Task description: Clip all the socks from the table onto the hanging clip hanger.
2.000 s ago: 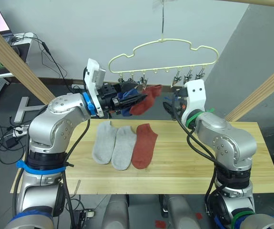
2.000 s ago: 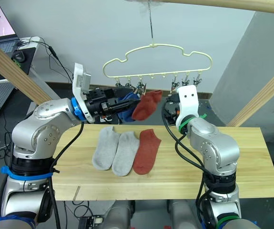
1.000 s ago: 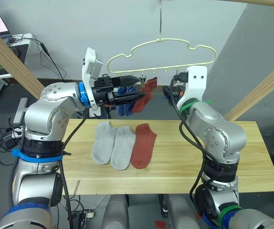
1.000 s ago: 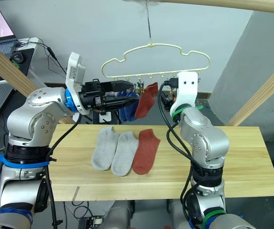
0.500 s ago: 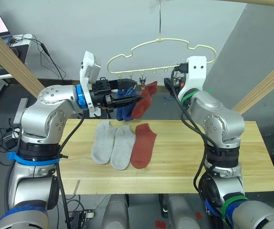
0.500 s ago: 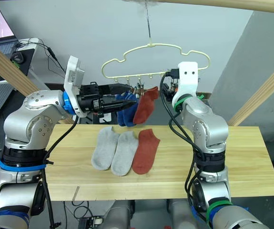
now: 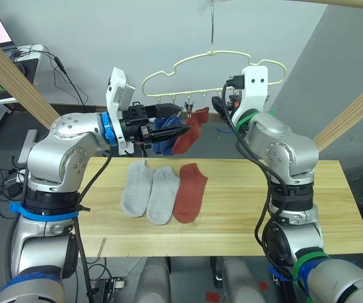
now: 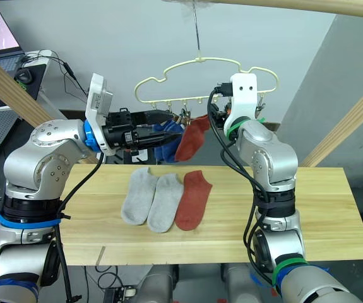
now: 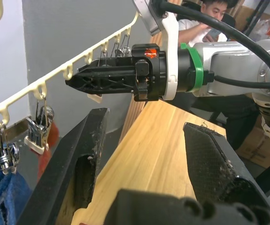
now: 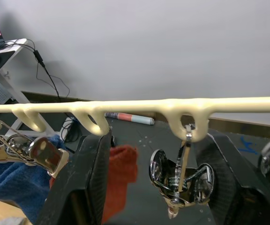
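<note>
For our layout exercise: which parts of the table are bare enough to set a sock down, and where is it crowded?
The table is bare to the right of the rust-red sock, and along its front edge. It is crowded on the left, where two grey socks lie beside the red one.

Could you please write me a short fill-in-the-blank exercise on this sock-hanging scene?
1. ____ socks lie on the table.
2. The sock lying beside the two grey socks is ____.
3. The clip hanger already holds blue socks and one ____ sock.

Missing words: three; rust-red; rust-red
</note>
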Robot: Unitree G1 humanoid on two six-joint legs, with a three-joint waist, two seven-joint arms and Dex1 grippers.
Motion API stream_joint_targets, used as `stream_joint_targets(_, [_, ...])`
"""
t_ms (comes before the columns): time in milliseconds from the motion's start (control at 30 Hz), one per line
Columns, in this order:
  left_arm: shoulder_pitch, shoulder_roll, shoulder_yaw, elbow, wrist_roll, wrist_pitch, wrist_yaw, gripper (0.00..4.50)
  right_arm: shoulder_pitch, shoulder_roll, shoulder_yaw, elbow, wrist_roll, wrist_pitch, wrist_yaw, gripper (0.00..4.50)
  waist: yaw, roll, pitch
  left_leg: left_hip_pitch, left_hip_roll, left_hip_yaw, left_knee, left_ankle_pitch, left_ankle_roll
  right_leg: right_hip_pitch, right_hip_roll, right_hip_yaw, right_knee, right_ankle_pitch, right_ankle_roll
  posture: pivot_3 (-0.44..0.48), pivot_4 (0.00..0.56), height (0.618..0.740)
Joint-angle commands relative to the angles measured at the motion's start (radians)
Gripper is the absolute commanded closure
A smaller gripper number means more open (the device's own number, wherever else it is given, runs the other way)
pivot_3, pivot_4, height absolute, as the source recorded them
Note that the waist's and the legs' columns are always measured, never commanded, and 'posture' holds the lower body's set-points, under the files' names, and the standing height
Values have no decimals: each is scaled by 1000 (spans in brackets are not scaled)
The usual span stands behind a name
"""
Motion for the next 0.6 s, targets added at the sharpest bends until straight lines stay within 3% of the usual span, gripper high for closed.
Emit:
stream_joint_targets(33, [2, 13, 23, -44, -7, 0, 10, 1626, -40, 8, -2, -3, 8, -35, 5, 1786, 0, 0, 0, 0, 0, 0, 0, 0, 0, 0, 0, 0, 0, 0, 0, 91, 286, 740])
stream_joint_targets(467, [5, 18, 23, -51, -3, 2, 30, 1626, -61, 6, 2, 37, 2, -63, 10, 1786, 1, 0, 0, 0, 0, 0, 0, 0, 0, 0, 0, 0, 0, 0, 0, 101, 289, 740])
stream_joint_targets(600, [4, 18, 22, -50, -1, 0, 31, 1626, -62, 1, 6, 41, -6, -67, 5, 3151, 1, 0, 0, 0, 0, 0, 0, 0, 0, 0, 0, 0, 0, 0, 0, 98, 290, 740])
